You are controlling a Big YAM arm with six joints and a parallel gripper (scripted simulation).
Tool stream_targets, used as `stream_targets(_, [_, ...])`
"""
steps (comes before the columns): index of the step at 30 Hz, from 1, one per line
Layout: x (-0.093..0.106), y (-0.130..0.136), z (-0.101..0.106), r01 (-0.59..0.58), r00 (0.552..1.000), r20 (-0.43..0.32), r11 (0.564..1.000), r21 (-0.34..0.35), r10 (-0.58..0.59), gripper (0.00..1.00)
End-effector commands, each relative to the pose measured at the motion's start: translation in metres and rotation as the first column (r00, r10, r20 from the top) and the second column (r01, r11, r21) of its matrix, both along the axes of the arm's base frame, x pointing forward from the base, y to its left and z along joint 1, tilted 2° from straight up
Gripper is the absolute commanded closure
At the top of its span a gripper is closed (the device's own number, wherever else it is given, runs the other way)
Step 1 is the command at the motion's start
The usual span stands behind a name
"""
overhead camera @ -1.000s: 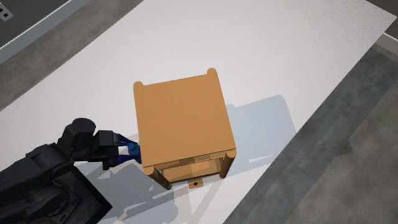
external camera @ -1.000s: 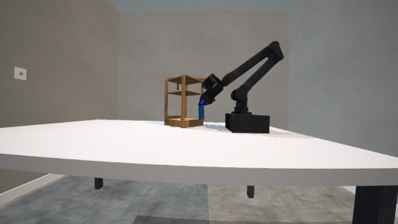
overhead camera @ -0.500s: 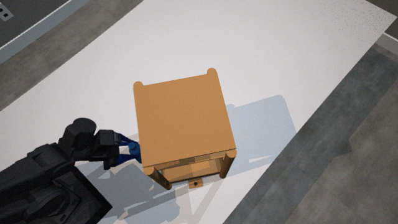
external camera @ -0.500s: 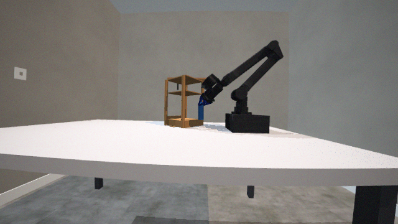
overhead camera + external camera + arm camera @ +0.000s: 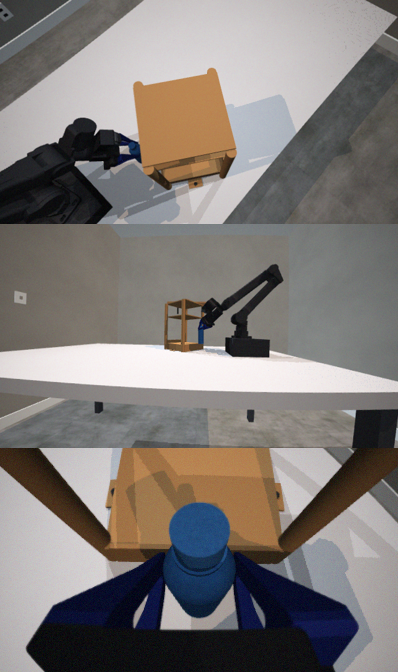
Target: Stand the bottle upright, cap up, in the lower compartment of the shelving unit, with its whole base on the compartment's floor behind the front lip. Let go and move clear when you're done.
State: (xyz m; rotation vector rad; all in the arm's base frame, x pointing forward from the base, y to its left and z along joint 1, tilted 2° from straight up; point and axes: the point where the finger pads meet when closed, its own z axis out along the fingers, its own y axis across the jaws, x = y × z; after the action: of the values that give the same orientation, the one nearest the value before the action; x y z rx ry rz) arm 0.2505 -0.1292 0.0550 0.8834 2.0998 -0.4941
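We see the fingers clamped on the blue bottle (image 5: pixel 199 560), centre frame, before the shelving unit (image 5: pixel 192 550).

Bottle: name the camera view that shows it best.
Wrist view: the blue bottle is in the centre of the frame, cap up, held in the hand. The top view shows only its cap; the exterior view shows it small beside the shelving unit.
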Motion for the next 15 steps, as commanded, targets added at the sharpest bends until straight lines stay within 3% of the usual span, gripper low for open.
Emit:
stream_targets(1, [0.0375, -0.0146, 0.0362, 0.013, 0.995, 0.097, 1.000, -0.021, -0.011, 0.74])
stream_targets(15, [0.0415, -0.0170, 0.0379, 0.012, 0.995, 0.096, 1.000, -0.022, -0.010, 0.74])
